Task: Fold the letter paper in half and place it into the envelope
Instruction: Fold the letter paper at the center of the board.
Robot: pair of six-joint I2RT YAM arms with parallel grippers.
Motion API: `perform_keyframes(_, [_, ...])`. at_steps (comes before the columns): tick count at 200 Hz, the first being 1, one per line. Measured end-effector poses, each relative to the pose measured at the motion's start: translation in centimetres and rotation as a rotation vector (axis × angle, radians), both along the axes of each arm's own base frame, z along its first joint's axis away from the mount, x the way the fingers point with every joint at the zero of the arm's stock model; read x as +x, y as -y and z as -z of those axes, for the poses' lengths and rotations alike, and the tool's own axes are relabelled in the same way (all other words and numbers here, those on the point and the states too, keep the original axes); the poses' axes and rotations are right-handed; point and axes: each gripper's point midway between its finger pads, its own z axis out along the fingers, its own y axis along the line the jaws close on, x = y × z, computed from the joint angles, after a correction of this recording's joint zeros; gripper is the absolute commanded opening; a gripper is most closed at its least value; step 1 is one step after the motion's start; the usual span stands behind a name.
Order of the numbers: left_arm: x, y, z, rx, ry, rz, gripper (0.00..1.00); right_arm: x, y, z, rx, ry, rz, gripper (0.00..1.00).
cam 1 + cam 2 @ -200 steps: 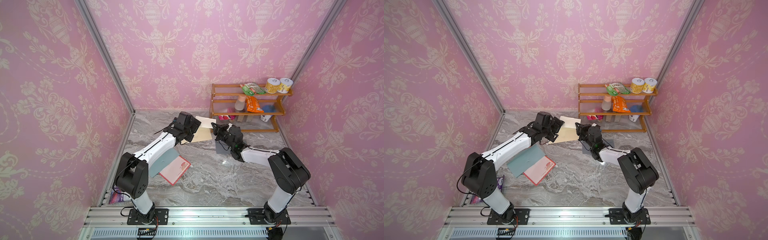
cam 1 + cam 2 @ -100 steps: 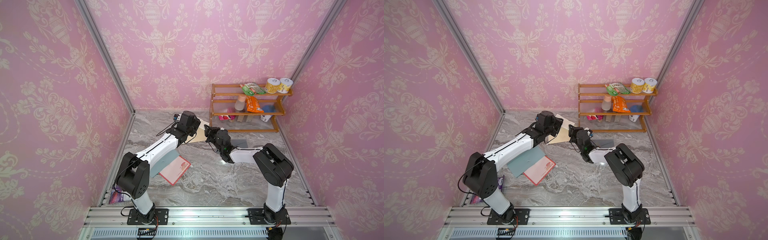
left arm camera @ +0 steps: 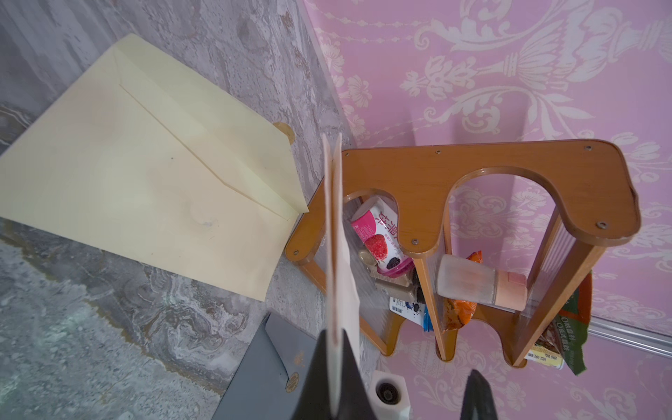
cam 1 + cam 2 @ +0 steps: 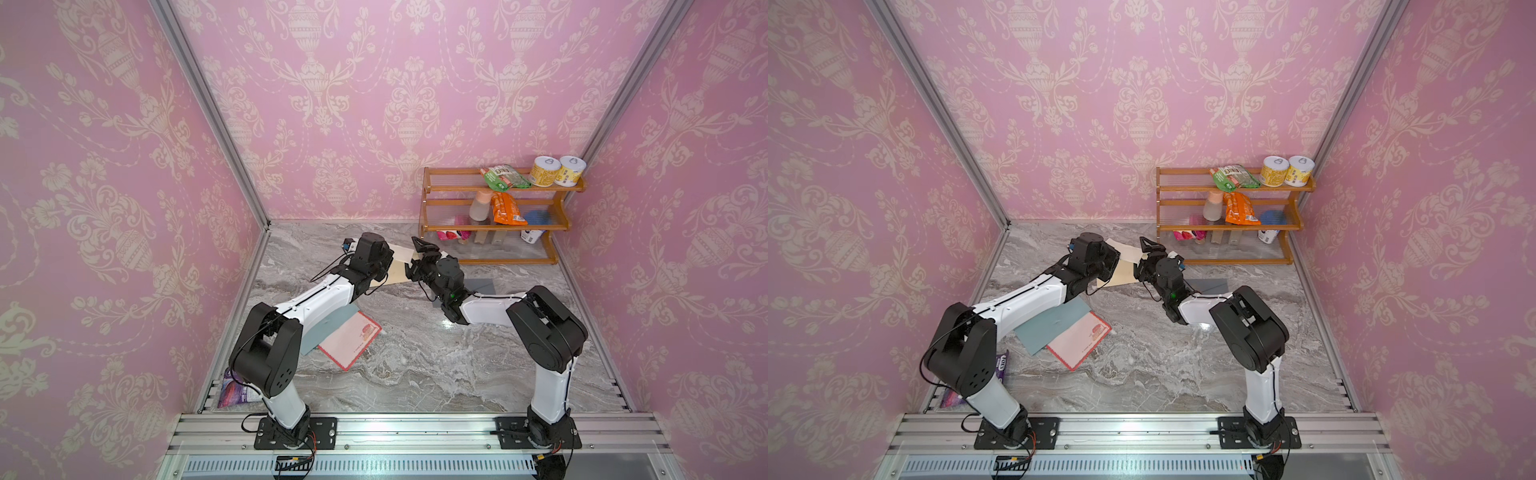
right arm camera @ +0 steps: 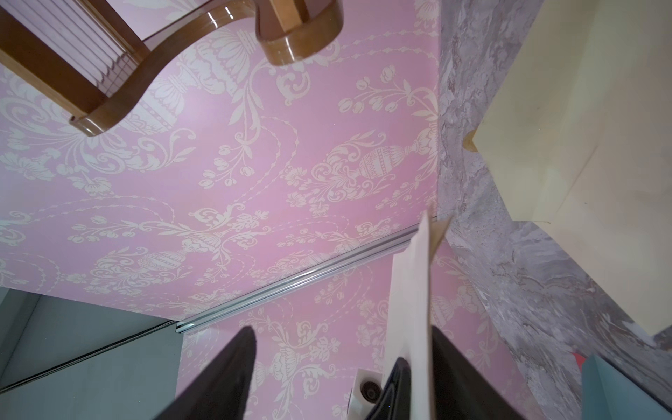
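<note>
The folded white letter paper (image 3: 336, 232) shows edge-on in the left wrist view, with my left gripper (image 3: 332, 334) shut on its lower end. My right gripper (image 5: 343, 331) is open; the paper (image 5: 412, 309) stands between its fingers, close to one of them. The cream envelope (image 3: 145, 163) lies flat on the marble table with its flap open. In both top views the two grippers, left (image 4: 384, 259) and right (image 4: 419, 257), meet tip to tip over the envelope (image 4: 399, 266) near the back of the table.
A wooden shelf rack (image 4: 494, 216) with packets and cans stands at the back right, close to the grippers. A grey envelope (image 4: 482, 286) lies by the right arm. A teal sheet and a red-bordered card (image 4: 349, 338) lie under the left arm. Pink walls enclose the table.
The right arm swung left to meet the left gripper. The left gripper shut on the letter paper, and the right gripper began to open.
</note>
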Motion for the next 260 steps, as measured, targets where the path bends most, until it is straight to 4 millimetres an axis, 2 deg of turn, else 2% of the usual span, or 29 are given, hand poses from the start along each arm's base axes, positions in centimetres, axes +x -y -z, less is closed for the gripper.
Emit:
perform_keyframes(17, [0.0, -1.2, -0.5, 0.011, 0.007, 0.016, 0.00, 0.3, 0.9, 0.4, -0.044, -0.012, -0.068, 1.00])
perform_keyframes(35, [-0.1, -2.0, -1.8, 0.016, 0.035, 0.068, 0.00, 0.5, 2.1, 0.7, -0.098, -0.019, -0.146, 1.00])
perform_keyframes(57, [-0.9, -1.9, -3.3, 0.031, 0.073, 0.173, 0.00, -0.1, 3.0, 0.9, -0.166, -0.014, -0.249, 1.00])
perform_keyframes(102, [-3.1, -1.2, -3.0, 0.080, 0.077, 0.412, 0.00, -2.4, 3.4, 1.7, -0.293, 0.053, -0.492, 1.00])
perform_keyframes(122, [-3.9, -0.6, -3.0, 0.081, 0.096, 0.517, 0.00, -3.0, 2.7, 1.4, -0.316, 0.088, -0.583, 1.00])
perform_keyframes(159, [-4.3, 1.9, -3.5, 0.044, 0.149, 0.710, 0.00, -3.9, 1.5, -0.4, -0.335, 0.184, -0.691, 1.00])
perform_keyframes(204, [-4.3, 4.1, -3.3, -0.034, 0.162, 0.839, 0.00, -4.0, 0.9, 0.5, -0.314, 0.208, -0.739, 0.99])
perform_keyframes(234, [-4.9, 6.2, -3.1, -0.062, 0.160, 0.927, 0.00, -4.1, 0.7, 0.1, -0.290, 0.242, -0.744, 0.79])
perform_keyframes(245, [-5.3, 6.9, -3.2, -0.064, 0.162, 0.958, 0.00, -4.2, 0.8, 0.0, -0.282, 0.246, -0.741, 0.65])
perform_keyframes(260, [-5.9, 7.6, -3.1, -0.064, 0.163, 0.988, 0.00, -4.5, 0.8, 0.1, -0.277, 0.254, -0.746, 0.40])
